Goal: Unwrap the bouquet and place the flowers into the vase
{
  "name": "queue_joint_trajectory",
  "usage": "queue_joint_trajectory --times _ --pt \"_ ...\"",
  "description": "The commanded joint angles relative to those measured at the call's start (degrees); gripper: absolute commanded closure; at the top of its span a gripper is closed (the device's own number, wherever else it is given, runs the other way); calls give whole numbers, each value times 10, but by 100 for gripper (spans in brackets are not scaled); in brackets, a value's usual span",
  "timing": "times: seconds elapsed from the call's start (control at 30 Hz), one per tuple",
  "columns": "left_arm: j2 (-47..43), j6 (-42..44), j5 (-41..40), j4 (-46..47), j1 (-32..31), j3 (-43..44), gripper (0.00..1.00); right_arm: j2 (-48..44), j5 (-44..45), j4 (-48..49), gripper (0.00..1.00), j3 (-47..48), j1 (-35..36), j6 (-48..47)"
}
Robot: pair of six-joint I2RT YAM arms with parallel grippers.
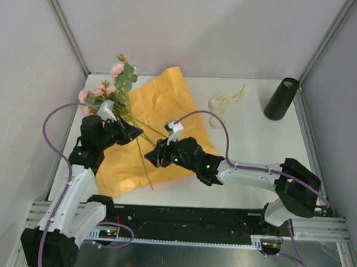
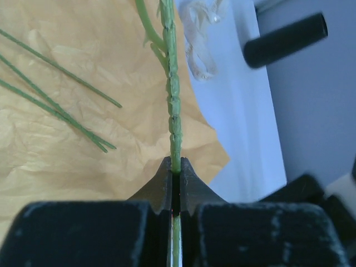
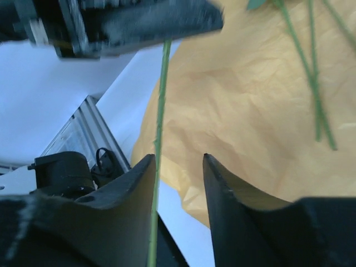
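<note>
The bouquet lies undone. Its orange-yellow paper point(image 1: 161, 126) is spread flat on the table and the cream ribbon point(image 1: 225, 100) lies apart. The pink flowers point(image 1: 115, 85) rest at the paper's far left corner, with loose stems point(image 2: 55, 105) across the sheet. My left gripper point(image 2: 176, 162) is shut on one green flower stem point(image 2: 174, 100); from above it point(image 1: 136, 134) sits over the paper's left part. My right gripper point(image 3: 178, 158) is open, and the same stem point(image 3: 160, 111) runs along its left finger. The black vase point(image 1: 281, 98) stands at the far right.
Grey walls and metal frame posts close in the white table point(image 1: 235, 190) on three sides. The arms' rail point(image 1: 186, 220) runs along the near edge. In the left wrist view the vase point(image 2: 285, 40) and the ribbon point(image 2: 200, 39) show beyond the paper point(image 2: 83, 144).
</note>
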Motion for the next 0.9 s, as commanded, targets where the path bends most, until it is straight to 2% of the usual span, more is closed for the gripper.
queue_joint_trajectory --times 0.0,0.13,0.43,0.6,0.87 --pt "7 86 42 14 -41 28 100 -76 8 -31 50 1 -36 -2" --pt "17 125 43 8 -90 33 100 -108 7 -42 44 1 -72 21" --pt "18 155 64 -7 -132 38 100 -103 -50 -25 43 28 -155 76" --pt "21 153 70 -8 -148 36 100 -61 -114 6 43 58 -167 106" --pt "13 155 80 -8 -158 34 100 -5 -128 20 46 108 -162 133"
